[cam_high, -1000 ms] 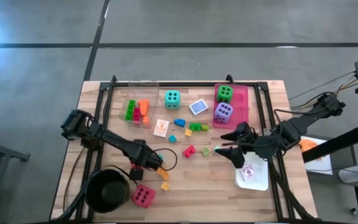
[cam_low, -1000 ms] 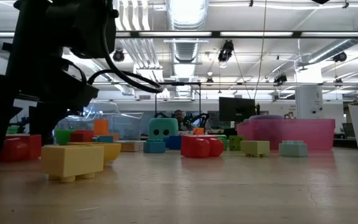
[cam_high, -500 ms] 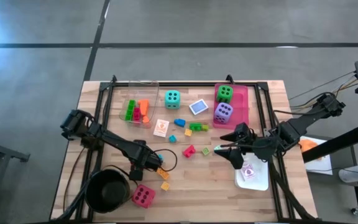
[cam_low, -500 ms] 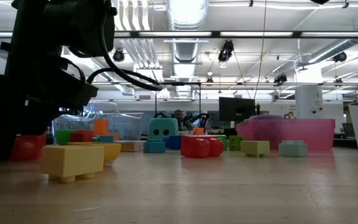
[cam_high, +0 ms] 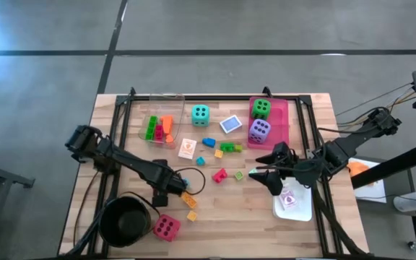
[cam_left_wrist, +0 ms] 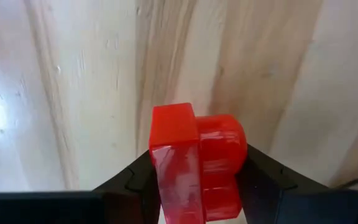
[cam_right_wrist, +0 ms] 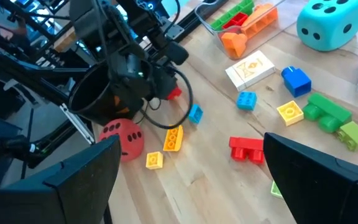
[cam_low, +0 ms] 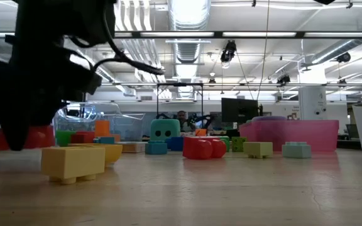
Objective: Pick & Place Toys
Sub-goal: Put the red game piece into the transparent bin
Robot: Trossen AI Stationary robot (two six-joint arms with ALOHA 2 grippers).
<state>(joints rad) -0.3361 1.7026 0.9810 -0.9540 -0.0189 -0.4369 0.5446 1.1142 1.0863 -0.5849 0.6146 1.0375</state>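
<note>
No brand, label or readable writing shows on anything; the small picture cards carry only printed pictures too small to make out; one card point(cam_high: 186, 148) lies on the bare wooden tabletop point(cam_high: 230, 217) beside the clear tray point(cam_high: 159, 128), a blue-edged one point(cam_high: 230, 124) lies between the teal die point(cam_high: 200, 114) and the pink tray point(cam_high: 280, 115), and a third point(cam_high: 289, 200) rests in the white tray point(cam_high: 295, 206) near the right edge.

The clear tray holds green, red and orange blocks side by side; the pink tray holds the green die point(cam_high: 261, 108) and the purple die point(cam_high: 259, 131); the round black pot point(cam_high: 126, 221) stands at the near left corner, its inside too dark to read, with the pink-red die point(cam_high: 166, 228) just beside it on the wood.

Loose blocks lie scattered mid-table: blue ones, a green pair point(cam_high: 228, 147), a red one point(cam_high: 219, 175), and yellow ones point(cam_high: 191, 216) near the pot.

The left gripper point(cam_left_wrist: 197, 180) is closed on a red block point(cam_left_wrist: 194, 165), pinched between its two dark fingers just above the tabletop, close by the pot and the yellow blocks; in the low view the red block point(cam_low: 39, 135) hangs clear of the wood.

The right gripper point(cam_high: 266, 173) hovers with its jaws spread wide and nothing between them, beside the white tray.
</note>
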